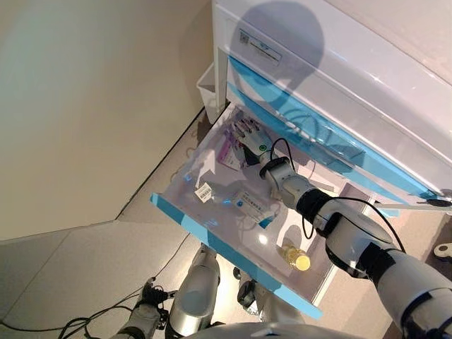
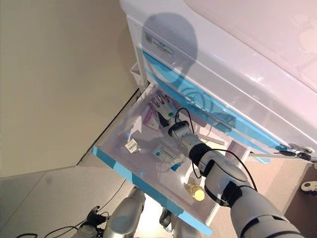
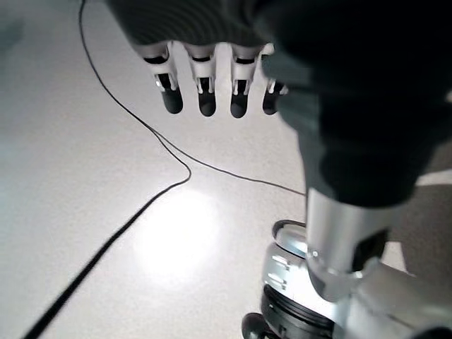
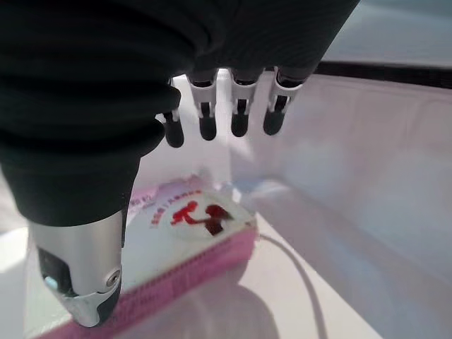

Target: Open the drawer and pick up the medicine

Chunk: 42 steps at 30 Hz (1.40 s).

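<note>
The cabinet's lower drawer (image 1: 233,258), clear with a blue front edge, stands pulled out. A pink and white medicine box (image 4: 191,247) lies flat at its far left end (image 1: 227,152). My right hand (image 1: 253,138) reaches into the drawer and hovers just over that box, fingers (image 4: 205,120) straight and spread, thumb (image 4: 78,275) down beside the box's near end. It grips nothing. My left hand (image 1: 145,314) hangs low near the floor, its fingers (image 3: 205,92) straight and empty.
Also in the drawer lie a white and blue box (image 1: 254,205), a small labelled item (image 1: 205,191) and a yellow-capped bottle (image 1: 296,258). The white cabinet (image 1: 318,85) with shut blue-striped drawers rises above. A white bin (image 1: 208,88) stands by the wall.
</note>
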Available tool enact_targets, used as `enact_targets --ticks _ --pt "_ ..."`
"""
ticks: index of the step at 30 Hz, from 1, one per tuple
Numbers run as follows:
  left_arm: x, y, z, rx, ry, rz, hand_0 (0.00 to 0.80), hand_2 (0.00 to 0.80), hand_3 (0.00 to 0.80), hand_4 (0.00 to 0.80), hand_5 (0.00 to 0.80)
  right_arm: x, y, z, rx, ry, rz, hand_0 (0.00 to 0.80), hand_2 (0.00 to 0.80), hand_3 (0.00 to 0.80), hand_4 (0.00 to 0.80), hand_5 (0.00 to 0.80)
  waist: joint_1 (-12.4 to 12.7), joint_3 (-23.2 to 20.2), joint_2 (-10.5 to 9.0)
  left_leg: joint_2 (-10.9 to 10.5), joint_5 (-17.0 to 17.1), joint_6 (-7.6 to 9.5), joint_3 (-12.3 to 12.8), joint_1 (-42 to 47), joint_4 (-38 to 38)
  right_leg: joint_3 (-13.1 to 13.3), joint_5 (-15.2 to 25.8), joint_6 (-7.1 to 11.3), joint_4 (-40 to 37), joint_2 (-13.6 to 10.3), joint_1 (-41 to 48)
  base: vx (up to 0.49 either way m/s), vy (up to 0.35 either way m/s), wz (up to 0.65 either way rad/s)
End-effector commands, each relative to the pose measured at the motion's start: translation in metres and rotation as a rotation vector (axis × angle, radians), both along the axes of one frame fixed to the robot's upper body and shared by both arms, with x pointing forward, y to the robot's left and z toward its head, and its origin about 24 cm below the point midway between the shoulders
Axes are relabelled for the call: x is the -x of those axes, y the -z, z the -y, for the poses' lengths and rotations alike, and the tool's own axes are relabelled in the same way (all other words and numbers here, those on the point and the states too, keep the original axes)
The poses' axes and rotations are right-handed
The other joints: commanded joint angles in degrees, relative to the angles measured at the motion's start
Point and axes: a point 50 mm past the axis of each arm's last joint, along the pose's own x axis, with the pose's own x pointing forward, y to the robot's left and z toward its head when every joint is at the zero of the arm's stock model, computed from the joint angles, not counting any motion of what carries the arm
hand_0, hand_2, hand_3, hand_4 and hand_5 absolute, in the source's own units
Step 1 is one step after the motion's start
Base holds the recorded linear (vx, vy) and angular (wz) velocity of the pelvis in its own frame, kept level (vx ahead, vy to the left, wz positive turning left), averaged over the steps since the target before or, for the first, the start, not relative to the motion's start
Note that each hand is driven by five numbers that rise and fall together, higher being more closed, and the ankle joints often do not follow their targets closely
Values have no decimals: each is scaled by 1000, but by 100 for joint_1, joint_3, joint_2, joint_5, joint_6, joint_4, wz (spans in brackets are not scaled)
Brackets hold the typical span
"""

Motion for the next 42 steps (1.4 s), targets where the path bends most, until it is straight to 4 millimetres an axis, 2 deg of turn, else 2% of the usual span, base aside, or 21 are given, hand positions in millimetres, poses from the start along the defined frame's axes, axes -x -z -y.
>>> enact_targets --ticks 1,8,14,19,20,21,22,27,34,40,42 --pt "6 -1 -11 -42 -39 -24 0 0 0 0 0 -7 -41 -11 36 -45 142 0 0 0 0 0 63 245 -185 -380 -413 272 204 -46 421 329 419 579 582 -667 -227 -29 35 3" --pt "-8 -5 -13 -38 -58 20 0 0 0 0 0 -7 -79 -17 86 -103 267 0 0 0 0 0 9 459 36 -584 -712 381 286 -652 1278 590 126 450 1517 -876 -894 -52 50 3" --pt "-13 -7 -14 -36 -62 35 0 0 0 0 0 -4 -92 -22 86 -141 300 0 0 0 0 0 -13 539 86 -624 -751 370 276 -815 1463 595 18 415 1753 -917 -1079 -7 5 1" --pt "-16 -9 -16 -33 -68 38 0 0 0 0 0 0 -87 -33 95 -200 195 0 0 0 0 0 -9 578 96 -674 -797 359 257 -937 1615 588 -71 380 2016 -975 -1216 18 -8 1" --pt "-16 -9 -18 -28 -76 36 0 0 0 0 0 1 -80 -38 73 -223 109 0 0 0 0 0 -10 571 54 -652 -966 349 250 -876 1637 657 -222 417 2110 -970 -1200 0 0 0" --pt "-17 -10 -18 -28 -75 38 0 0 0 0 0 1 -81 -38 72 -221 109 0 0 0 0 0 -2 593 79 -665 -805 353 265 -949 1636 591 -85 374 2085 -992 -1248 92 -40 7" --pt "-14 -9 -20 -26 -70 24 0 0 0 0 0 2 -79 -42 67 -251 48 0 0 0 0 0 5 585 45 -657 -968 347 253 -886 1657 630 -236 415 2171 -986 -1226 3 -3 8" --pt "-11 -9 -25 -30 -64 11 0 0 0 0 0 2 -79 -39 32 -265 -37 0 0 0 0 0 5 620 27 -646 -949 337 241 -877 1641 596 -271 415 2243 -1016 -1237 20 -9 5" --pt "-10 -12 -35 -39 -55 -5 0 0 0 0 0 4 -90 -39 43 -304 -119 0 0 0 0 0 39 660 -19 -620 -862 323 227 -852 1528 539 -287 414 2261 -1029 -1249 0 0 0" --pt "-10 -13 -38 -39 -55 -11 0 0 0 0 0 1 -97 -34 45 -272 -131 0 0 0 0 0 44 645 -41 -564 -771 315 185 -744 1331 488 -286 400 2223 -1027 -1219 0 0 0" --pt "-11 -13 -38 -43 -57 -11 0 0 0 0 0 -6 -100 -27 9 -217 -114 0 0 0 0 0 36 641 -42 -563 -752 315 179 -730 1301 491 -287 394 2218 -1030 -1217 0 0 0"
